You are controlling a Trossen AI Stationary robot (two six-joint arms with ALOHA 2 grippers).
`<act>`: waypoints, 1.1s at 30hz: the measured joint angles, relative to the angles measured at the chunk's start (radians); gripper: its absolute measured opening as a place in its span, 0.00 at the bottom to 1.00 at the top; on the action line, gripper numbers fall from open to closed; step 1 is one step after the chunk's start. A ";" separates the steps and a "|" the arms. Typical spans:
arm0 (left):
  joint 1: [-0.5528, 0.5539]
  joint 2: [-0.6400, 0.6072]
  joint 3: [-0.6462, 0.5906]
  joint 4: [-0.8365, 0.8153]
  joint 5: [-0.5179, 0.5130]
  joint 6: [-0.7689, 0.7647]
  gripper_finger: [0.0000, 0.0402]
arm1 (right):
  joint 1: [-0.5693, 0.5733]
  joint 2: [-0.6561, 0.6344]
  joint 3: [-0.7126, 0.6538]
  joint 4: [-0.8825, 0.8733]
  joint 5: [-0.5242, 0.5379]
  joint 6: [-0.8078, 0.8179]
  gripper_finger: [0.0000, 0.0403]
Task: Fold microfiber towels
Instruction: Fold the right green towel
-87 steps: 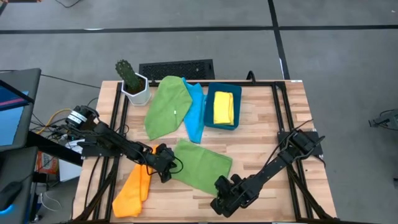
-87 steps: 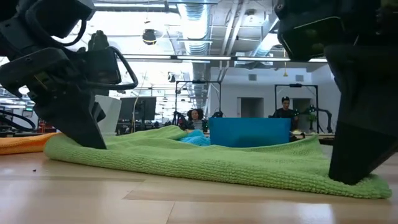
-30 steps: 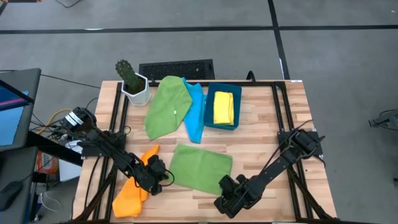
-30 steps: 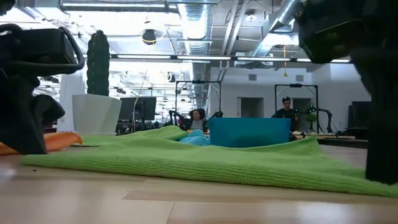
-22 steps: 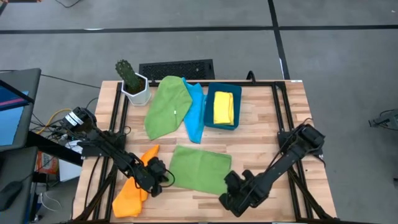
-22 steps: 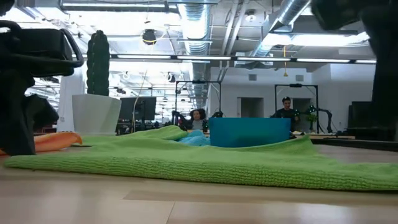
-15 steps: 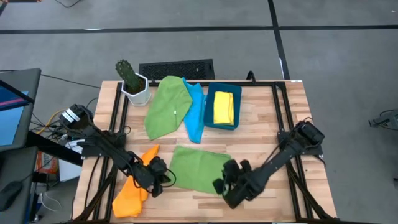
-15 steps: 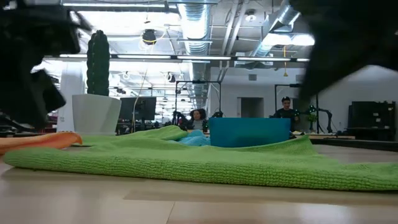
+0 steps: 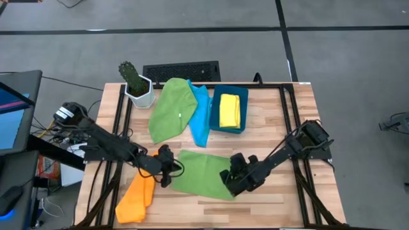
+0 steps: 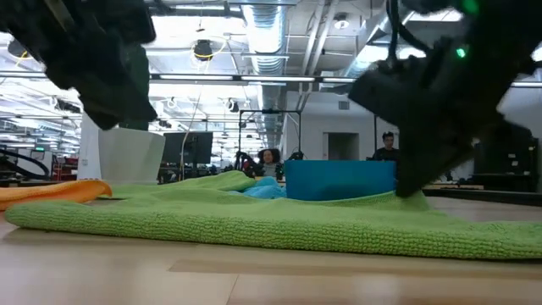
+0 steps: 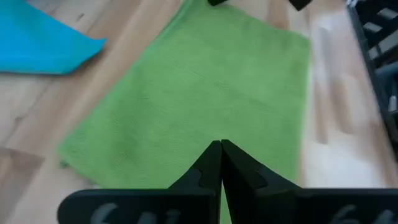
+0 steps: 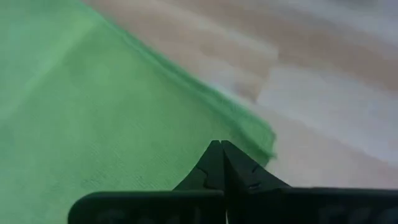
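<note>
A green towel (image 9: 201,169) lies spread flat on the wooden table, toward its near edge. It also shows in the low view (image 10: 254,222). My left gripper (image 9: 169,172) is shut and raised above the towel's left edge (image 11: 186,93). My right gripper (image 9: 229,179) is shut and low over the towel's right part, near its far right corner. An orange towel (image 9: 137,191) lies crumpled at the near left. A second green towel (image 9: 171,108) and a light blue towel (image 9: 201,118) lie at the back. A folded yellow towel (image 9: 230,110) lies in the dark blue bin (image 9: 245,110). My right gripper's shut fingertips (image 12: 221,149) point down at the green towel just inside its far right corner. I cannot tell whether they touch the cloth. My left gripper touches nothing.
A potted cactus (image 9: 136,86) stands at the far left and a black keyboard (image 9: 182,70) lies at the far edge. Bare wood (image 9: 281,128) shows to the right of the bin and towel. People sit in the room beyond the table (image 10: 388,148).
My left gripper has risen over the green towel's left edge. My right gripper has gone from the near edge toward the far edge, onto the towel's right part. The towel stays flat.
</note>
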 joint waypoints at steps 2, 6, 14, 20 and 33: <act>0.034 0.012 -0.011 0.020 0.010 0.031 0.00 | -0.008 0.000 -0.040 0.065 -0.015 0.000 0.04; 0.099 0.035 -0.027 0.026 0.016 0.108 0.00 | -0.018 -0.005 -0.072 0.121 -0.024 -0.001 0.06; 0.204 0.150 -0.026 0.083 0.024 0.213 0.00 | -0.016 -0.004 -0.073 0.122 -0.030 -0.011 0.03; 0.251 0.272 -0.026 0.114 0.021 0.214 0.00 | -0.016 -0.003 -0.074 0.117 -0.041 -0.031 0.05; 0.267 0.286 -0.024 0.138 0.051 0.177 0.00 | 0.026 -0.117 -0.079 -0.065 -0.018 -0.026 0.06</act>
